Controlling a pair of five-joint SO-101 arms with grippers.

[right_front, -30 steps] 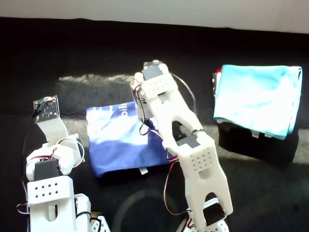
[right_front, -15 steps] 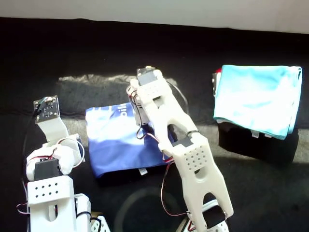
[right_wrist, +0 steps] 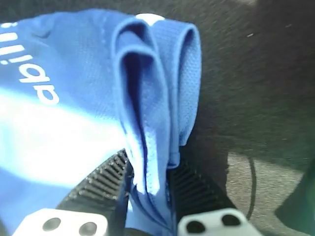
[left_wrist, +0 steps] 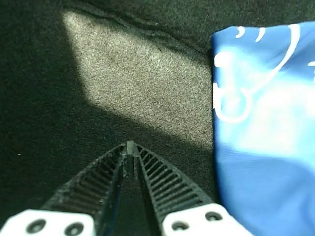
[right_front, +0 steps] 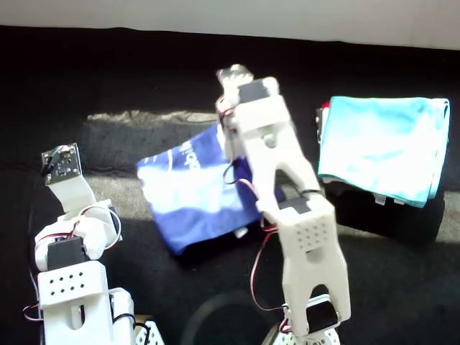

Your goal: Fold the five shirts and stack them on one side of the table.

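One blue shirt (right_front: 194, 194) lies folded at mid-frame of the high view, its bunched upper-right edge clamped tight in the right pincer (right_wrist: 147, 172). Lower left, the left pincer (left_wrist: 129, 147), tips together and empty, hangs over the dark worktop (right_front: 108, 79) beside the shirt's left edge.

Black cloth-covered table (right_front: 108, 72), folded blue shirt (right_front: 194, 190) near its middle, shirt stack (right_front: 381, 151) with turquoise top well apart

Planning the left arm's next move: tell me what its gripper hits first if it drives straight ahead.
Probably the bare table cover; the left gripper, shut, aims beside the blue shirt, not at it.
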